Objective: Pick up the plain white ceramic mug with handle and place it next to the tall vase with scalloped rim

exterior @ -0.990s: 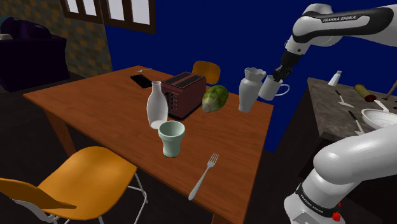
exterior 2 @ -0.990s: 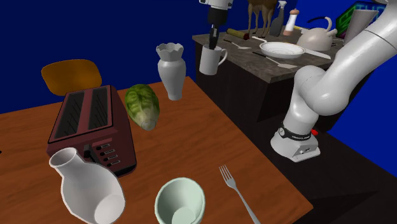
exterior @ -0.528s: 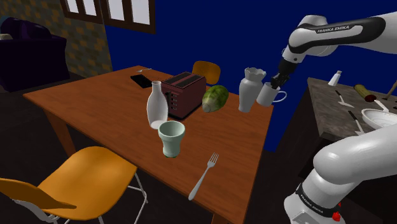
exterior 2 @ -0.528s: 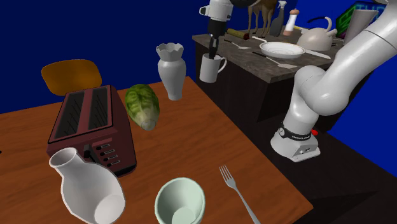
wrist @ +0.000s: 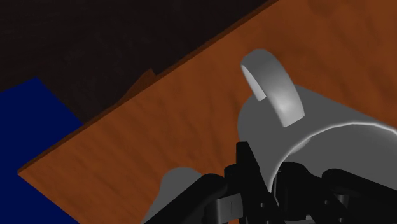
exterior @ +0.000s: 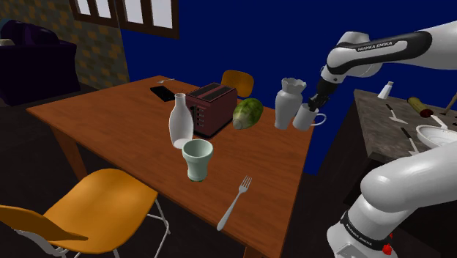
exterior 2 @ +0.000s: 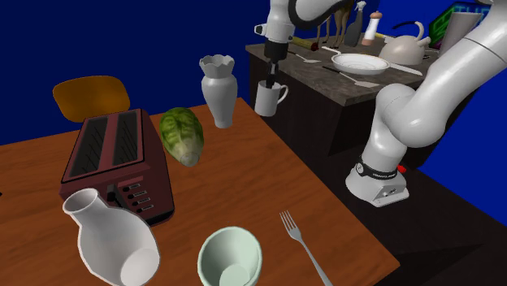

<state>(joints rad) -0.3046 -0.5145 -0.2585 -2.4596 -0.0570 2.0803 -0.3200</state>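
The arm angles down, its tool (exterior 2: 268,84) clamped on the rim of the white mug (exterior 2: 270,101) just beside the vase (exterior 2: 218,89).

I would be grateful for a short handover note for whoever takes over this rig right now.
Gripper: shut on the mug, clasping its rim from above.
Mug: upright, close beside the vase near a corner of the table, handle turned away from the vase. I cannot tell whether its base touches the table.
Done: mug picked up and brought next to the vase.
Left: set it down if it is not down yet, open the fingers, then lift clear without knocking the vase.
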